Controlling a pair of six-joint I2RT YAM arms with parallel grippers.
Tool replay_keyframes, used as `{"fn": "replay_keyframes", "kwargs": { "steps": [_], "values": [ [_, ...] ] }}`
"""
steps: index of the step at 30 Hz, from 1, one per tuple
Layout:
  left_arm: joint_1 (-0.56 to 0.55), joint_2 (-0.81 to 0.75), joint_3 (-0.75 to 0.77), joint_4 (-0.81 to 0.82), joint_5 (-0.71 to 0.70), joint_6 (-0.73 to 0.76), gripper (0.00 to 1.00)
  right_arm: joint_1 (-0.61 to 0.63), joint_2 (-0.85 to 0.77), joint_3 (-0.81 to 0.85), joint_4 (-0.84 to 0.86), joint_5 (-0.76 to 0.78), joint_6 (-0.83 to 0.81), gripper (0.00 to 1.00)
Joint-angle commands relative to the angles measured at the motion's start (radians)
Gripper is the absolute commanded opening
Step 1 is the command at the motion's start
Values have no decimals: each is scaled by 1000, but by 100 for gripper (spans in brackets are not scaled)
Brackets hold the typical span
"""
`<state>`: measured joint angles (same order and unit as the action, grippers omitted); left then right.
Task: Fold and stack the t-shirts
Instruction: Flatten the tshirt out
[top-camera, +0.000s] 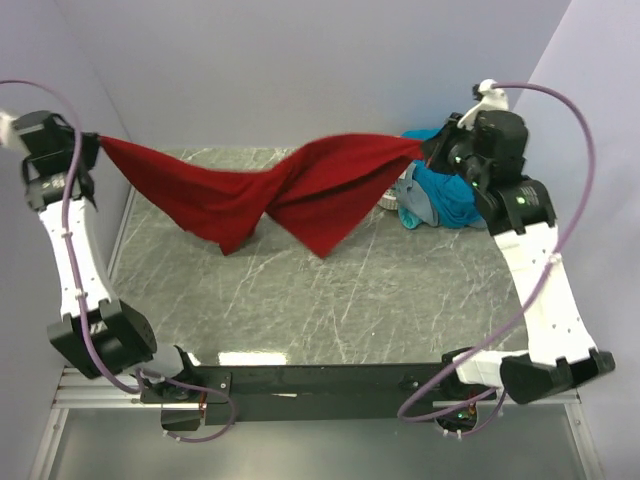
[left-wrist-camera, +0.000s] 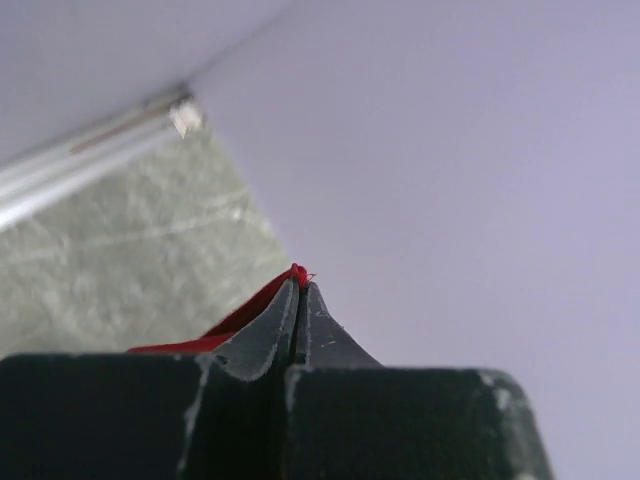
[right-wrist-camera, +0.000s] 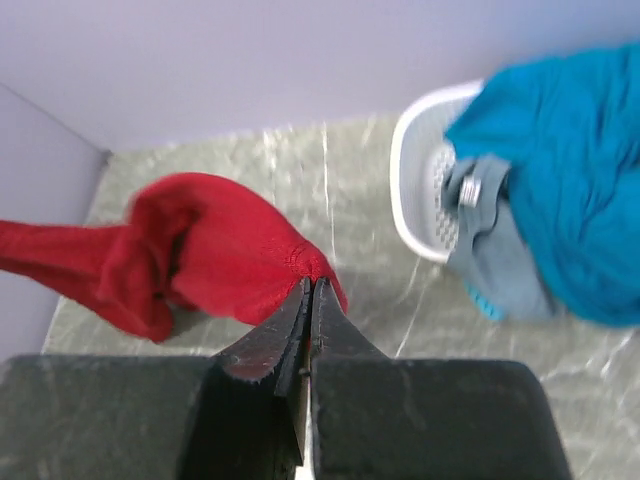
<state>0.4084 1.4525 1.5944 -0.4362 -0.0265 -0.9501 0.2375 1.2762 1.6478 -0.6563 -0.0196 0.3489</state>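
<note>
1. One dark red t-shirt (top-camera: 270, 195) is hanging stretched across the far half of the table, twisted once in the middle. Its lowest folds are sagging toward the surface, and I cannot tell whether they are touching it.
2. Two grippers are sharing that one shirt. The left gripper (top-camera: 93, 140) is up by the left wall, its fingers pressed together on a sliver of the shirt's left end.
3. The right gripper (top-camera: 428, 150) is at the far right, its fingers clamped on the bunched right end.
4. Two more shirts are waiting at the far right. One teal t-shirt (right-wrist-camera: 570, 150) is spilling over the basket, and one grey t-shirt (right-wrist-camera: 505, 265) is hanging below it.
5. One white perforated basket (right-wrist-camera: 405, 170) is sitting under that pair, just beside the right gripper.
6. One grey marbled table (top-camera: 350, 290) is carrying it all.
</note>
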Motion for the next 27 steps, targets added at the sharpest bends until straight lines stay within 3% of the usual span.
{"fn": "replay_keyframes", "kwargs": {
  "steps": [1, 8, 10, 11, 12, 14, 19, 27],
  "values": [
    [73, -92, -14, 85, 85, -42, 0, -4, -87, 46, 14, 10, -80, 0],
    [153, -250, -178, 125, 118, 94, 0, -3, -325, -239, 2, 45, -113, 0],
    [153, -276, -259, 113, 155, 131, 0, -4, -350, -333, -80, 81, -85, 14],
    [155, -306, -293, 106, 163, 137, 0, -4, -372, -365, -107, 124, -49, 26],
    [153, -322, -368, 106, 171, 142, 0, -4, -382, -394, -146, 142, -30, 50],
    [153, -362, -471, 106, 212, 155, 0, -4, -399, -463, -161, 171, 13, 62],
    [153, -405, -619, 80, 264, 206, 0, -3, -347, -522, -59, 127, 9, 64],
    [153, -480, -743, 31, 254, 248, 0, 106, -14, -471, 157, -51, -60, 64]
  ]
}}
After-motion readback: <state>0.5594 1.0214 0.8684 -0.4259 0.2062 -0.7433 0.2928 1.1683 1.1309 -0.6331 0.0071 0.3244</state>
